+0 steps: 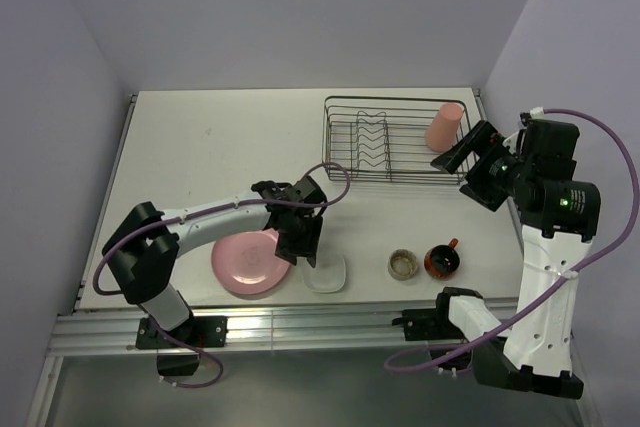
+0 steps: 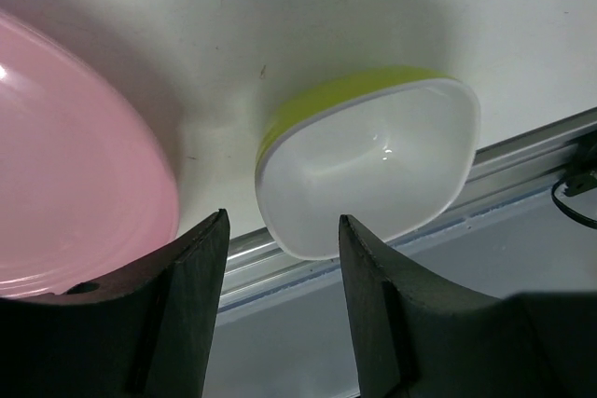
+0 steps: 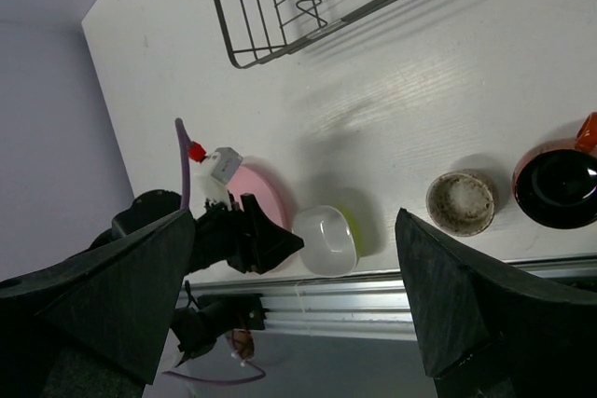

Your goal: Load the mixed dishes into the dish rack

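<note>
The black wire dish rack (image 1: 385, 137) stands at the back right and also shows in the right wrist view (image 3: 280, 6). The salmon-pink tumbler (image 1: 444, 127) stands in its right end. The pink plate (image 1: 245, 262), the yellow-green bowl (image 1: 326, 273), the speckled beige cup (image 1: 403, 265) and the dark red mug (image 1: 441, 260) sit along the near edge. My left gripper (image 1: 300, 239) is open and empty, hovering between plate (image 2: 65, 184) and bowl (image 2: 373, 165). My right gripper (image 1: 468, 165) is open and empty, raised just right of the tumbler.
A metal rail (image 1: 300, 327) runs along the table's near edge, right in front of the bowl (image 3: 326, 238), cup (image 3: 460, 202) and mug (image 3: 560, 184). Walls close in the table at the back and both sides. The left arm (image 3: 215, 230) lies over the plate (image 3: 266, 191).
</note>
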You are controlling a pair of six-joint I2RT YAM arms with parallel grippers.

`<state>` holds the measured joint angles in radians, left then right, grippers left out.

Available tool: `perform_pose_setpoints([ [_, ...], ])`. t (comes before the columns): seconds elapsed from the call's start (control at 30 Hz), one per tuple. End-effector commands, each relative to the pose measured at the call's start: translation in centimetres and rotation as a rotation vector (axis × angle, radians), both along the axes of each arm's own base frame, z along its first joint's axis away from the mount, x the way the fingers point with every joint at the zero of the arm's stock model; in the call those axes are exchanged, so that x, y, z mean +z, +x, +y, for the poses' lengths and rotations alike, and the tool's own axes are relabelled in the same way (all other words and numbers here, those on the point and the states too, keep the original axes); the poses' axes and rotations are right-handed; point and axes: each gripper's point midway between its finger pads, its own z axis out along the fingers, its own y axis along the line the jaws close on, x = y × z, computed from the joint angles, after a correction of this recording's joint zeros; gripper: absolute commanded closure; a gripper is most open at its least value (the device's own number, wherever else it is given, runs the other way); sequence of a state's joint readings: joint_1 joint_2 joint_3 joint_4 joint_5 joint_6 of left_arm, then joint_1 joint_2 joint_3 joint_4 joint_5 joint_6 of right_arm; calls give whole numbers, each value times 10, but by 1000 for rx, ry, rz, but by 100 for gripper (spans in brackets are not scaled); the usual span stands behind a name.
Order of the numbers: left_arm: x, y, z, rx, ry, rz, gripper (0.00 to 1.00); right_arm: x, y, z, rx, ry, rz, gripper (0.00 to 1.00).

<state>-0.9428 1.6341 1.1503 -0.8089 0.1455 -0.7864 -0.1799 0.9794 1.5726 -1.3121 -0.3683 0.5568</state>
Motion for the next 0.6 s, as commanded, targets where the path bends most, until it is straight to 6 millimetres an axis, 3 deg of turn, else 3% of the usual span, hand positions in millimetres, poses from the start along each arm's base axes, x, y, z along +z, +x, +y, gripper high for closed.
perform_pose_setpoints([
  [0.0, -5, 1, -3, -17, -20, 3, 45, 14, 2, 3, 33, -13, -54, 5],
  [0.27, -23, -3, -4, -30, -17, 42, 55, 13, 3, 5, 48, -7, -51, 4],
  [0.57, -28, 0, -10, -39, -36, 46, 63, 14, 4, 7, 59, -8, -50, 4],
])
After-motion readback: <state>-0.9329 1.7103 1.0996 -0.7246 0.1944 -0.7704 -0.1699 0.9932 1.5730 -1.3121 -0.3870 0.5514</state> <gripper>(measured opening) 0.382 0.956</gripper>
